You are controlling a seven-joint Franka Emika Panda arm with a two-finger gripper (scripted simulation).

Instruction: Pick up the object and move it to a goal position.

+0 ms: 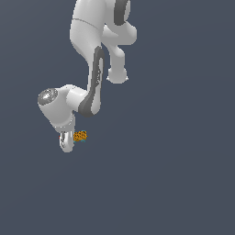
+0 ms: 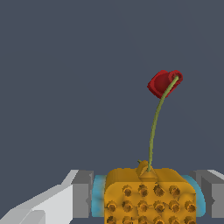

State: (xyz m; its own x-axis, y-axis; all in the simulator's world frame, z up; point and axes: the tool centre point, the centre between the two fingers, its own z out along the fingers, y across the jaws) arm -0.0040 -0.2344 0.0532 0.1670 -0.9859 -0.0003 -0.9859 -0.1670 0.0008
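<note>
Exterior view, from its left to its right: the arm [image 1: 87,87] folds down from the upper middle of the frame to a wrist low on the view's left. The gripper [image 1: 69,142] sits at the arm's lowest point. The object [image 1: 80,136], an orange-yellow speckled lump with a teal fleck, shows just beside the gripper on the view's right, touching it. The ground is a plain dark blue-grey; no table edge and no shadow show, so height above the floor cannot be read.

Wrist view, same order: one grey finger pad [image 2: 82,192], then a teal edge of the object [image 2: 148,197], then its orange studded body filling the gap, then the other teal edge and the second pad [image 2: 211,192]. The jaws stand closed onto the object, one pad against each teal side. A thin green stem rises from the object's top to a small red blob [image 2: 164,83] well apart from the body.

Step in hand, as a judgement: the grasp is made and the carry phase is under way or about to start. No goal marker is identifiable with certainty; the red blob may or may not be it.

Next move calls for: holding the clamp force steady and translating smoothly, since the lump is small and seated at the fingertips.

Writing, brands, labels: none visible in either view.
</note>
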